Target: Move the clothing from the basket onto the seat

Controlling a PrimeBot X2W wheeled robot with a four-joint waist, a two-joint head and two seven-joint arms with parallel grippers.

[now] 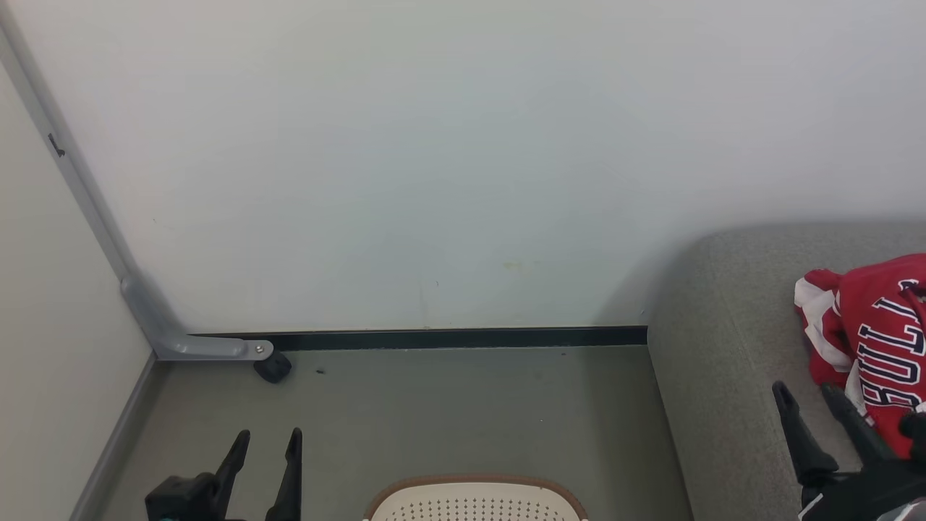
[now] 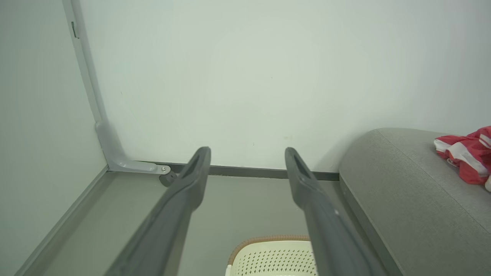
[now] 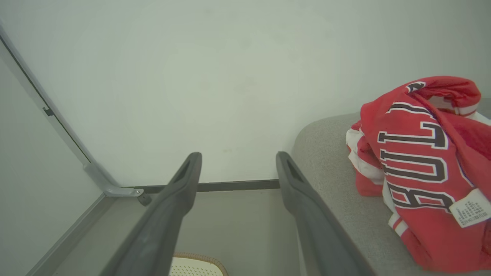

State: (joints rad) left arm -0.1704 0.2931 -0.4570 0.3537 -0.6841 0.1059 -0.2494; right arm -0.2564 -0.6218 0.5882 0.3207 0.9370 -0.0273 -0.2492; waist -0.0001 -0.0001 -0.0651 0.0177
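clothing (image 1: 875,347): red jersey heap lying on the seat (image 1: 723,376) | basket (image 1: 474,503): on the floor (image 1: 470,405) near the seat, rim poking in at the bottom | right hand (image 1: 804,389): fingers spread, holding nothing, over the seat just beside the jersey | left hand (image 1: 270,434): spread too, nothing held, above the floor left of the basket | grey bracket (image 1: 188,344) in the wall corner, well apart from both

Crumpled red navy-lettered jersey (image 1: 879,340) lies on grey fabric sofa cushion (image 1: 723,325) at three o'clock; cream perforated plastic basket (image 1: 474,503) at six.

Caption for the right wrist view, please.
Open right gripper beside the seat, red clothing heaped on it, basket rim at bottom edge.
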